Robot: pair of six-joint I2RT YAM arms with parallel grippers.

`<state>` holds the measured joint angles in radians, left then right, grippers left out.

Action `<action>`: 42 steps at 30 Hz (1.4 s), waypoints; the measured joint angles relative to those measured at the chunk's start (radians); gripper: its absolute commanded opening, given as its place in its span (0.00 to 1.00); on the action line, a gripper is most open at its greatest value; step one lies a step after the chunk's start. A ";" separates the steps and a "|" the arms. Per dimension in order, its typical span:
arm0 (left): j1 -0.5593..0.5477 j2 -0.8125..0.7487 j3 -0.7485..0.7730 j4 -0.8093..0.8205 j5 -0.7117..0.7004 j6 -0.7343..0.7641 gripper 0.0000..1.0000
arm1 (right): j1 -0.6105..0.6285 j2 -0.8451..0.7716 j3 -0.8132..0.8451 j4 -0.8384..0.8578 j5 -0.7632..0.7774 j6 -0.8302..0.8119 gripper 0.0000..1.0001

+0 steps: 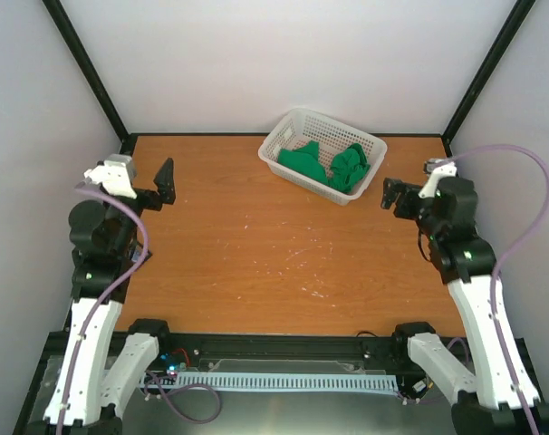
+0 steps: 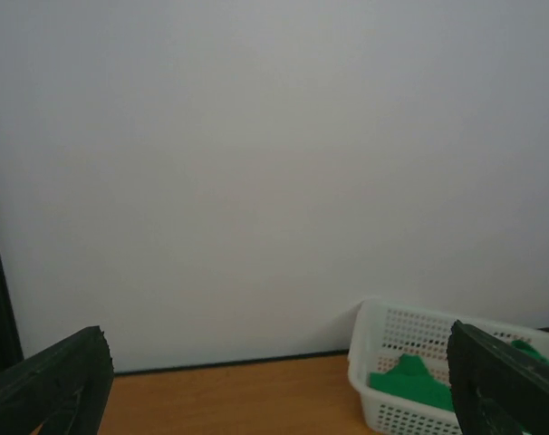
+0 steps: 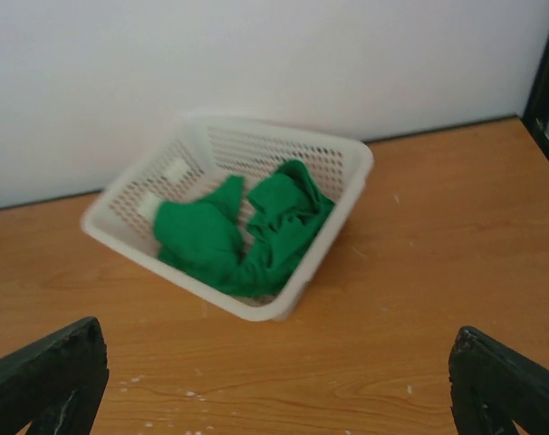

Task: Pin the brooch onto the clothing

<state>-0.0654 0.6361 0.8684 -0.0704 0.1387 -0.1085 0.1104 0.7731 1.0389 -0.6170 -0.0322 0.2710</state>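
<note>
Overhead and wrist views, start of the pinning task. The green T-shirt [image 1: 329, 165] lies crumpled in two bunched heaps inside a white perforated basket [image 1: 276, 145], which stands on the table [image 1: 256, 263] in the upper centre-right of the overhead frame, near the back wall. The brooch cannot be found in any view; whether it sits among the folds cannot be told.

The left claw [image 1: 168, 179], at the upper left of the overhead frame, hangs above the table with its fingers spread wide and nothing between them. The right claw [image 1: 389, 194], at the right just beside the basket, faces it, equally spread and empty.

Handling, as a judgement: the shirt is light, soft and limp. It will drape and stretch rather than keep shape, so a raised fold at the top of a heap is the likeliest place to pinch. The basket looks light and may slide or lift along with the cloth.
</note>
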 measured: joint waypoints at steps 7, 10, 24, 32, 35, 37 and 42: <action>0.063 0.177 0.000 0.031 0.004 -0.006 1.00 | -0.006 0.330 0.001 0.089 0.082 0.005 1.00; 0.068 0.221 0.000 0.043 0.004 -0.006 1.00 | -0.010 0.473 0.022 0.113 0.077 -0.003 1.00; 0.001 0.287 0.000 0.123 0.034 -0.006 1.00 | -0.008 1.134 0.509 0.146 0.002 -0.121 1.00; -0.026 0.289 0.000 0.154 0.043 -0.006 1.00 | 0.076 1.491 1.009 0.009 0.099 -0.229 1.00; -0.029 0.289 0.000 0.157 0.045 -0.006 1.00 | 0.097 1.560 1.098 -0.058 0.124 -0.239 1.00; -0.033 0.290 0.000 0.161 0.045 -0.006 1.00 | 0.111 1.604 1.134 -0.103 0.138 -0.253 1.00; -0.040 0.290 0.000 0.168 0.049 -0.006 1.00 | 0.122 1.685 1.212 -0.259 0.158 -0.290 0.96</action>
<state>-0.1055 0.9260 0.8684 0.0978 0.1875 -0.1150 0.2329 2.4580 2.2505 -0.8757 0.1261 -0.0189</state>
